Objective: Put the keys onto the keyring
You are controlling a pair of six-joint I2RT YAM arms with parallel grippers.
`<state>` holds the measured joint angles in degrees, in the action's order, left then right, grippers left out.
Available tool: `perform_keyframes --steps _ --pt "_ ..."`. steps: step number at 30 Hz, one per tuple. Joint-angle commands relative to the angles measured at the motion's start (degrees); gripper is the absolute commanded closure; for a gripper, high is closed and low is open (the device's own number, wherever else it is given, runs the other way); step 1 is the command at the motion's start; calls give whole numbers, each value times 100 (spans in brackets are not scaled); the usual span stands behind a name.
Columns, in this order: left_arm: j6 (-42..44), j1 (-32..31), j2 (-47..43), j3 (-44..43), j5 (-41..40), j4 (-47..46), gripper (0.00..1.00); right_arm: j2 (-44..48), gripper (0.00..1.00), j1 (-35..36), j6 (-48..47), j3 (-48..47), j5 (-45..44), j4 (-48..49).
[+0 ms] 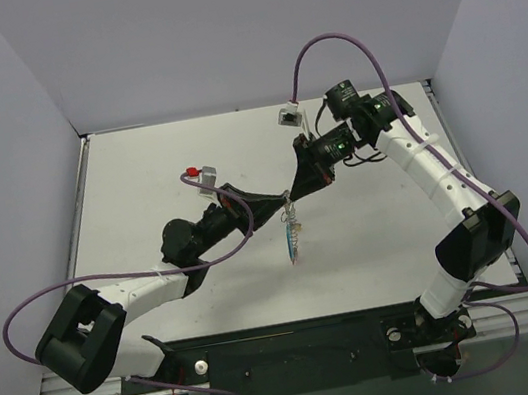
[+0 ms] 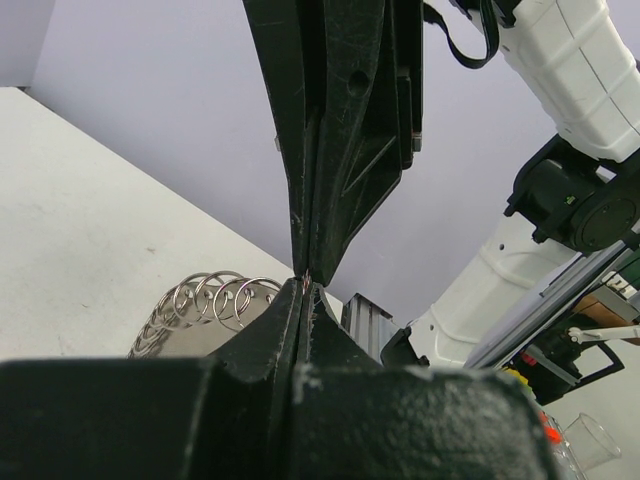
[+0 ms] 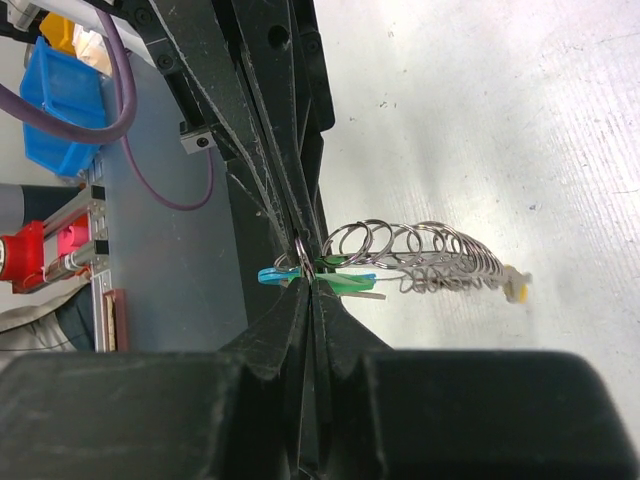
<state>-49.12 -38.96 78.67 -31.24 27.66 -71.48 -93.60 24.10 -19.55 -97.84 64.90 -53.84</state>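
The keyring (image 1: 293, 235), a string of silvery wire loops with a light-blue part, hangs above the table between the two grippers. My left gripper (image 1: 280, 199) and right gripper (image 1: 293, 190) meet tip to tip, both shut on its top loop. In the right wrist view the right gripper (image 3: 308, 282) pinches a loop beside a green key (image 3: 352, 284) and a light-blue piece (image 3: 270, 275). The loops (image 3: 420, 255) trail off to a yellowish tag (image 3: 516, 288). In the left wrist view the left gripper (image 2: 305, 285) is shut, with loops (image 2: 215, 300) beside it. A red cable plug sits on the left arm's wrist camera.
A small white and silver camera sits on the right arm's wrist. The white table (image 1: 139, 178) is walled on three sides. Purple cables loop over both arms. A black rail (image 1: 290, 350) runs along the near edge.
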Motion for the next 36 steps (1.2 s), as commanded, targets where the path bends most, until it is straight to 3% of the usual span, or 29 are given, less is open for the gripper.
perform_keyframes --steps 1,16,36 --pt "-71 46 -168 -101 -190 -2274 100 35 100 25 -22 125 40 -56" --pt "-53 152 -379 -189 -226 -2265 100 9 100 25 188 450 -57 102" --pt "149 161 -318 -716 301 -2247 100 -334 100 95 1366 468 435 788"
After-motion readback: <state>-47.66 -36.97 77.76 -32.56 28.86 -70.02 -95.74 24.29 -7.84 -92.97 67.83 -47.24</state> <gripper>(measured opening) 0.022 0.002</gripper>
